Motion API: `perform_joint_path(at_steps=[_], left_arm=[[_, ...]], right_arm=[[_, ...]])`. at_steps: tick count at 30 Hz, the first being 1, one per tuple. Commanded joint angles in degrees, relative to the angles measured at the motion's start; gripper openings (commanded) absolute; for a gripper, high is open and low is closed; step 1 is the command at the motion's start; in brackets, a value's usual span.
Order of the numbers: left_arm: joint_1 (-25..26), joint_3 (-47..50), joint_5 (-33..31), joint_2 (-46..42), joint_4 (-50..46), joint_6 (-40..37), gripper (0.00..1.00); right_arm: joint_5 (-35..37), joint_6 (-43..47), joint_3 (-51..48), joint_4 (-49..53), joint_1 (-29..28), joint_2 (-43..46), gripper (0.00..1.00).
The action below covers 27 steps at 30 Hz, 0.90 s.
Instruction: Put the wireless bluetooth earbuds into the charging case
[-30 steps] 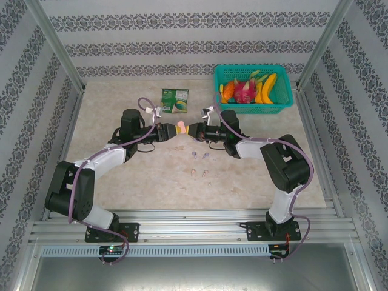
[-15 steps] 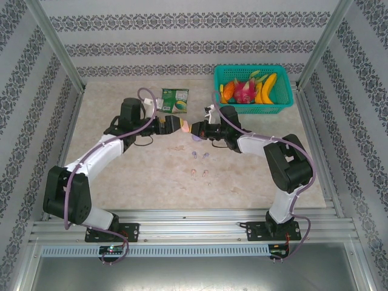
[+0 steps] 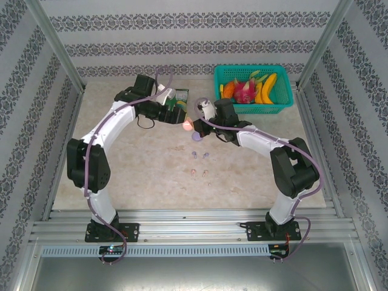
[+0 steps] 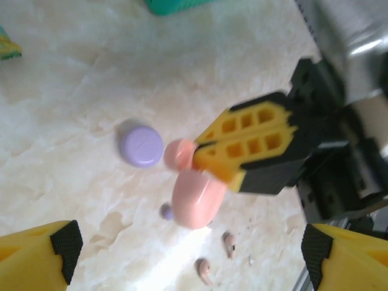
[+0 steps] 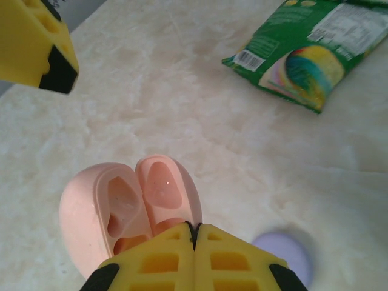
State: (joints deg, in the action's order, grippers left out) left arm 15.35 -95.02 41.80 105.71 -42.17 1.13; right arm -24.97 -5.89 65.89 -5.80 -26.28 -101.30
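Observation:
The pink charging case (image 5: 130, 209) hangs open above the table, its two hollows bare, and my right gripper (image 5: 194, 229) is shut on its edge. From above, the right gripper (image 3: 196, 120) holds this case (image 3: 187, 124) in front of the green packet. My left gripper (image 4: 191, 257) is open and stands apart from the case (image 4: 194, 197), with nothing between its fingers. A closed lilac case (image 4: 141, 145) lies on the table. Below it lie two lilac earbuds (image 4: 165, 211) and two pink earbuds (image 4: 229, 241). Top view: lilac earbuds (image 3: 194, 155), pink earbuds (image 3: 194, 173), left gripper (image 3: 177, 116).
A green snack packet (image 3: 174, 100) lies at the back, just behind my left gripper. A teal basket (image 3: 285, 109) of toy fruit stands at the back right. Metal frame rails run along both sides of the table.
My left gripper has opened, let go of the pink case and drawn back toward the packet. The right gripper keeps the case and has shifted slightly toward the back.

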Motion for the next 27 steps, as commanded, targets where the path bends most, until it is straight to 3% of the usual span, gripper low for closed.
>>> perform_joint_path(at_steps=[1, 9, 27], left_arm=[[-0.09, -3.66, 1.37, 2.23, -10.34, -7.97, 0.91], [-0.1, -9.91, 9.62, 8.84, -13.64, -10.61, 0.72], [0.6, -15.3, 16.29, 15.58, -15.13, -11.58, 0.62]], right_arm=[[-0.67, 6.51, -0.36, -2.05, 1.2, -0.26, 0.0], [-4.08, 8.77, -0.15, -2.8, 2.02, -0.57, 0.0], [-7.62, 6.75, 0.73, -4.38, 2.29, -1.09, 0.0]])
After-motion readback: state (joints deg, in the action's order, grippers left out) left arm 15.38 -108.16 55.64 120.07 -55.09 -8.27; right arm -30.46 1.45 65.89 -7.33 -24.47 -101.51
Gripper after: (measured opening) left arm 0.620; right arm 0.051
